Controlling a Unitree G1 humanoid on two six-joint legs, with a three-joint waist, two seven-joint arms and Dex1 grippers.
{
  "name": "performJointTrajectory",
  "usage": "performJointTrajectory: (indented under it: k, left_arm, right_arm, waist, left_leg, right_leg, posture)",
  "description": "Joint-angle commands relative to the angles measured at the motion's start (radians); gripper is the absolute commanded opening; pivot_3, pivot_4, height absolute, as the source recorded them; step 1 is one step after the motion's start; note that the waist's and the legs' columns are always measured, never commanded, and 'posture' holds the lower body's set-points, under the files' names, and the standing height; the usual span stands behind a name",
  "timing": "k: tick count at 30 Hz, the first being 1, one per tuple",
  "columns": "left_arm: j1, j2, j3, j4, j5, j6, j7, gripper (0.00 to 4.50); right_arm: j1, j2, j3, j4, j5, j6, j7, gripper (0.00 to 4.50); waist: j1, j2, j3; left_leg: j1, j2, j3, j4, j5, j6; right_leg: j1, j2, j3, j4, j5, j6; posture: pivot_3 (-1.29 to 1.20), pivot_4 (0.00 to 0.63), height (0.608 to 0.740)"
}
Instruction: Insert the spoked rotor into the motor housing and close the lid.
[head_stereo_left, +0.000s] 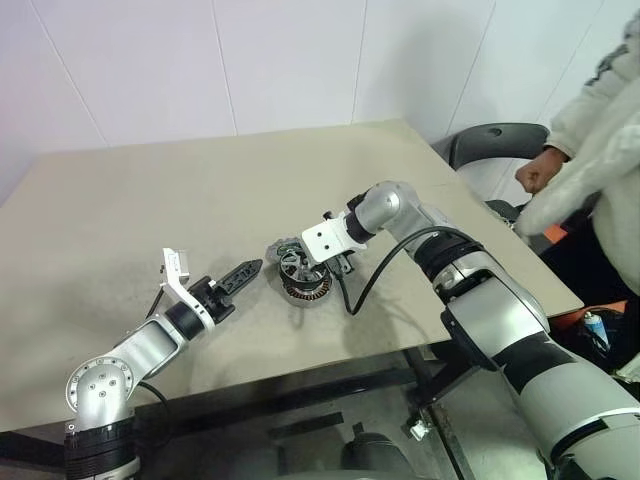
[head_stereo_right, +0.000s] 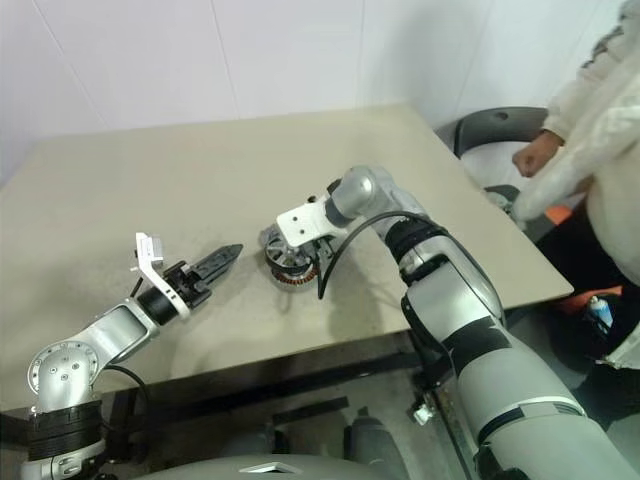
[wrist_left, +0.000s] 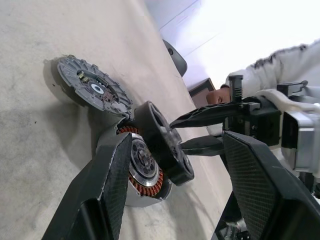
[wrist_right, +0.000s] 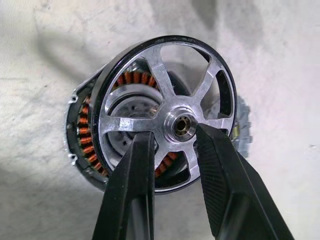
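Observation:
My right gripper (wrist_right: 172, 134) is shut on the spoked rotor (wrist_right: 160, 85), its two fingers pinching a silver spoke beside the hub. The black-rimmed rotor (head_stereo_left: 293, 265) hangs tilted over the motor housing (head_stereo_left: 308, 292), partly off its copper windings (wrist_right: 85, 135). The housing lies flat on the table. The lid (wrist_left: 92, 90), a grey notched disc with blue marks, leans tilted just behind the housing. My left gripper (head_stereo_left: 245, 270) is open, held level a short way left of the housing, with nothing between its fingers.
The beige table (head_stereo_left: 150, 200) ends in a front edge just below the housing. A person in a light sleeve (head_stereo_left: 590, 130) stands at the right by a dark chair (head_stereo_left: 495, 145). My right arm's black cable (head_stereo_left: 375, 270) loops beside the housing.

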Motion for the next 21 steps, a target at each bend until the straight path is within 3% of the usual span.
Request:
performJointTrajectory:
  k: [1, 14, 21]
  left_arm:
    - [-0.033, 0.006, -0.013, 0.003, 0.004, -0.013, -0.018, 3.04]
    - [-0.029, 0.007, -0.017, -0.008, -0.007, -0.007, -0.01, 3.04]
    - [-0.019, 0.004, -0.016, -0.013, -0.009, -0.01, -0.011, 3.04]
  right_arm:
    - [-0.014, -0.015, -0.023, -0.045, 0.016, -0.007, 0.002, 0.87]
    - [0.074, -0.045, 0.021, -0.11, -0.032, -0.079, -0.015, 0.87]
    - [0.051, -0.031, 0.012, -0.099, -0.033, -0.07, -0.031, 0.87]
  waist:
    - [0.001, 0.0, 0.0]
    - [0.001, 0.0, 0.0]
    - [0.0, 0.0, 0.0]
  left_leg:
    - [0.0, 0.0, 0.0, 0.0, 0.0, 0.0]
    - [0.0, 0.0, 0.0, 0.001, 0.0, 0.0]
    - [0.0, 0.0, 0.0, 0.001, 0.0, 0.0]
  right_leg:
    - [0.0, 0.0, 0.0, 0.0, 0.0, 0.0]
    - [0.0, 0.001, 0.0, 0.001, 0.0, 0.0]
    - [0.0, 0.001, 0.0, 0.001, 0.0, 0.0]
  posture:
    - [0.0, 0.0, 0.74]
    - [0.0, 0.0, 0.74]
    - [0.0, 0.0, 0.74]
